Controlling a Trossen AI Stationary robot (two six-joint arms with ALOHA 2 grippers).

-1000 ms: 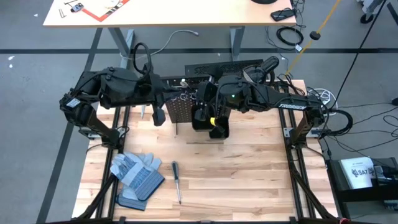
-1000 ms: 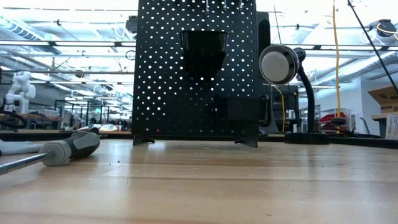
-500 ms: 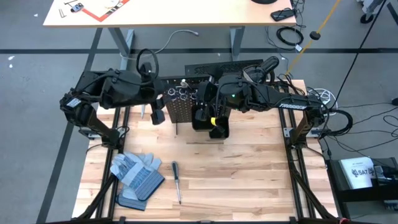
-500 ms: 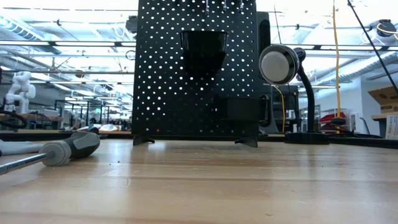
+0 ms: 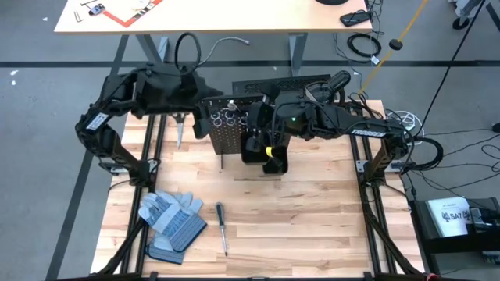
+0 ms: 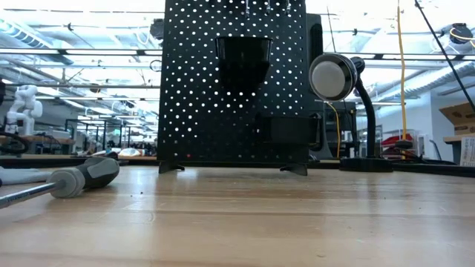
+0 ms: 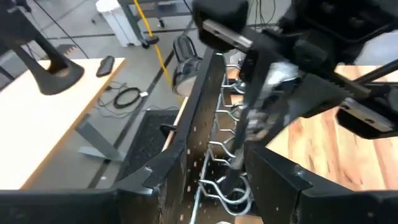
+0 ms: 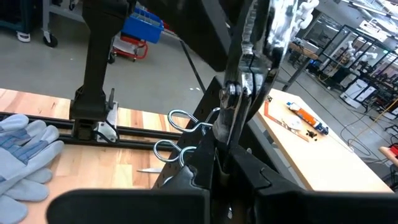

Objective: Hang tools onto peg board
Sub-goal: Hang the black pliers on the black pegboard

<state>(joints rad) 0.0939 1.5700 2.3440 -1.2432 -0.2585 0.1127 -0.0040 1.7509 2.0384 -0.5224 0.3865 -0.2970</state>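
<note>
A butcher-block table (image 5: 312, 226) stands on a grey workshop floor, with a second light-topped desk beyond its 12 o'clock edge. Nearest the 6 o'clock edge, at about 7 o'clock, lie the grey-and-blue work gloves (image 5: 172, 218), and just beside them a thin dark-handled screwdriver (image 5: 222, 228), flat on the wood and not yet hung; its handle (image 6: 83, 176) shows at the low view's edge.

Farther up, near the table's centre, the black peg board (image 5: 226, 134) stands upright, its row of silver ring holders (image 5: 229, 119) along the top. The right gripper (image 5: 269, 156) sits at the board's 3 o'clock side, jaws pinched narrow on a dark-handled tool (image 8: 249, 56), seemingly the pliers, held close over the rings.

The left gripper (image 5: 205, 117) hangs at the board's 10 o'clock corner, well apart from the screwdriver, its jaws partly spread with nothing between them; the rings (image 7: 230, 193) lie just ahead of its fingers.

By my reading the job is midway: one tool is at the board, and at least the screwdriver remains.
</note>
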